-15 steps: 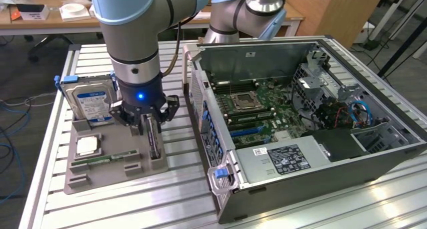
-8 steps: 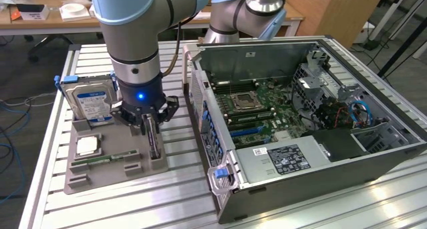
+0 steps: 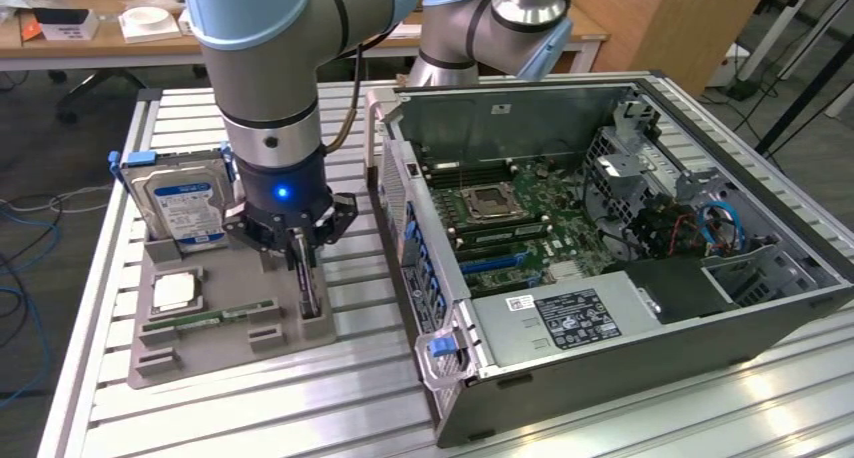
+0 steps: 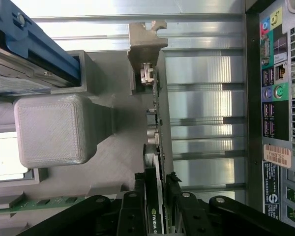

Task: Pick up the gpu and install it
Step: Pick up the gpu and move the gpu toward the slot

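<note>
My end effector [image 4: 156,178] is clamped on the gpu [image 4: 156,137]. The card sits unlifted in its holder [image 3: 220,278]; nothing is installed in the case [image 3: 534,113] yet.

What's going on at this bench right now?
The robot's hand is down over a thin black graphics card, which stands on edge in a slot of the grey plastic parts tray and is not yet lifted out. A silver hard drive with a blue label stands in the same tray. The open grey computer case lies beside it, on the exterior view's right.
</note>
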You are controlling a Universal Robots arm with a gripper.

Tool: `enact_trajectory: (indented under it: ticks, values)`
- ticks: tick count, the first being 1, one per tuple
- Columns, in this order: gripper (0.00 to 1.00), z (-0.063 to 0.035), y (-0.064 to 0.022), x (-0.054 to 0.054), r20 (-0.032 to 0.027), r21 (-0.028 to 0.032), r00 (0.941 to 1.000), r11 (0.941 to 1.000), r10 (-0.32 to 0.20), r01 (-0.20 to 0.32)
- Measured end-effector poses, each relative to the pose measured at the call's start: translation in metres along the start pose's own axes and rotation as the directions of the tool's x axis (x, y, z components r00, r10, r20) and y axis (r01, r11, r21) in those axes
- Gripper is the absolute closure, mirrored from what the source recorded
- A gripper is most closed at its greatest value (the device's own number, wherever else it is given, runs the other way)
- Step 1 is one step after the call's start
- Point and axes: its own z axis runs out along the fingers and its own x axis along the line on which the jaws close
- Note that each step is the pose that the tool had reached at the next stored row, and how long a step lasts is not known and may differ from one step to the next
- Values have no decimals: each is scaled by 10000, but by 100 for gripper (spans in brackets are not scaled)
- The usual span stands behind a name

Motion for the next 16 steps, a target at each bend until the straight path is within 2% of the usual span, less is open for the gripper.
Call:
enact_trajectory:
  ticks: [3, 16]
  values:
    - [73, 2, 0, -6, 0, 1, 10000, 10000, 1, -1]
    - [73, 7, 1, -16, 2, 0, 10000, 10000, 1, -1]
